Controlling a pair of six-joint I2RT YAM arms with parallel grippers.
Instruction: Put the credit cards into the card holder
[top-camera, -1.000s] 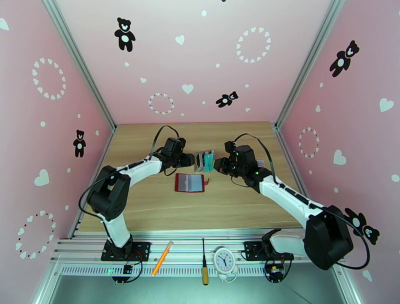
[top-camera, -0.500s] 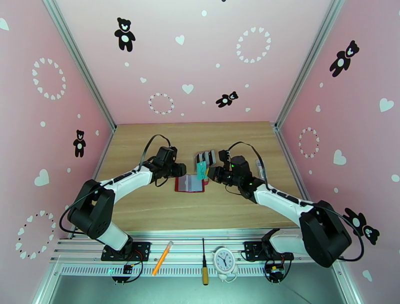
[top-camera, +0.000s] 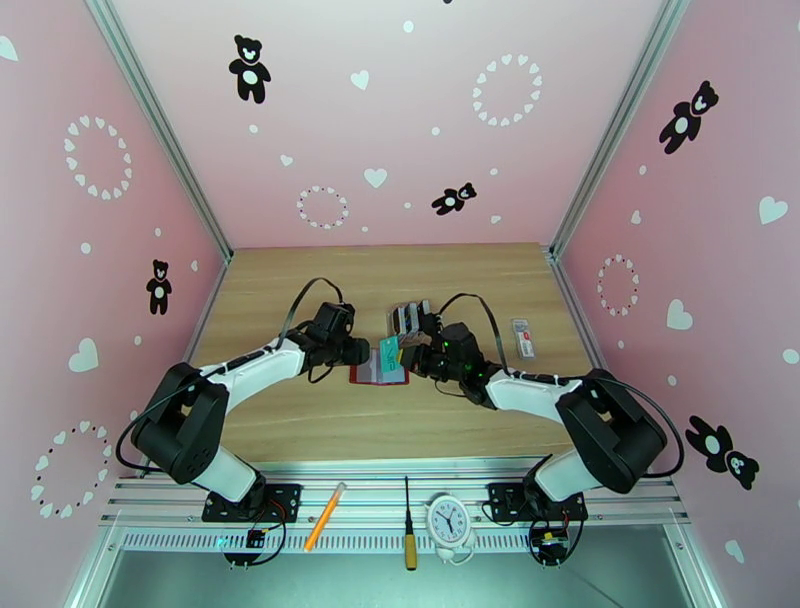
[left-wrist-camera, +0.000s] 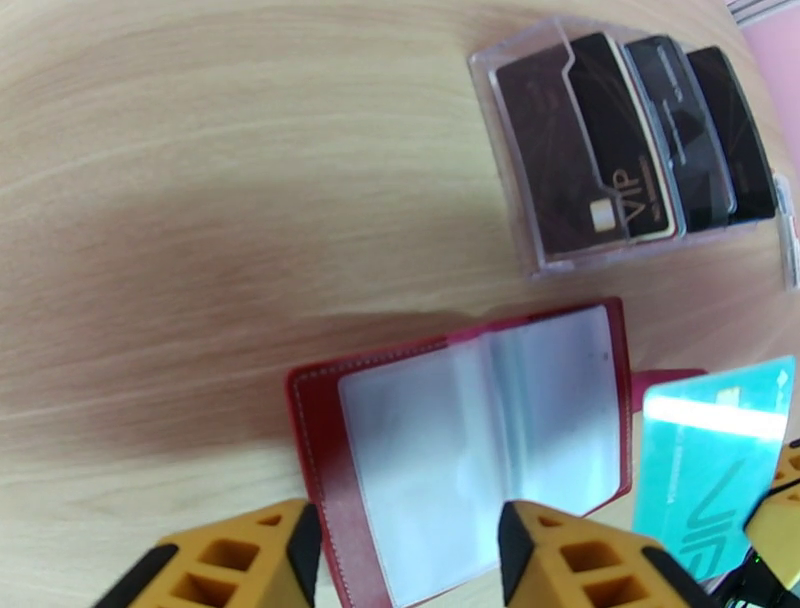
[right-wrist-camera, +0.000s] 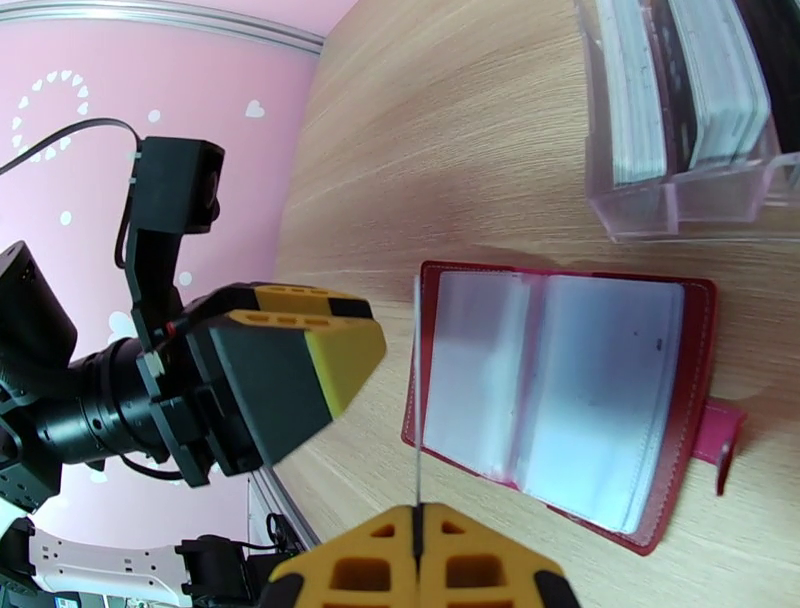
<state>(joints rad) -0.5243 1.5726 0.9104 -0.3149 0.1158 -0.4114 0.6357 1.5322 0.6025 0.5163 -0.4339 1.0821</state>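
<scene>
Bright even light, soft shadows, wrist views blurred near edges

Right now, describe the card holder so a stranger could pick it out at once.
On the wooden table, find the clear slotted stand of dark cards; the card holder lies open just on its near side. It alone is dark red, with grey clear pockets and a pink snap tab, unlike the teal card in the right pincer.

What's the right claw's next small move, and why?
Probably tilt the teal card flat and ease its edge toward a clear pocket: the right claw pinches it edge-on above the open card holder, while the open left claw hovers at its left side.
</scene>
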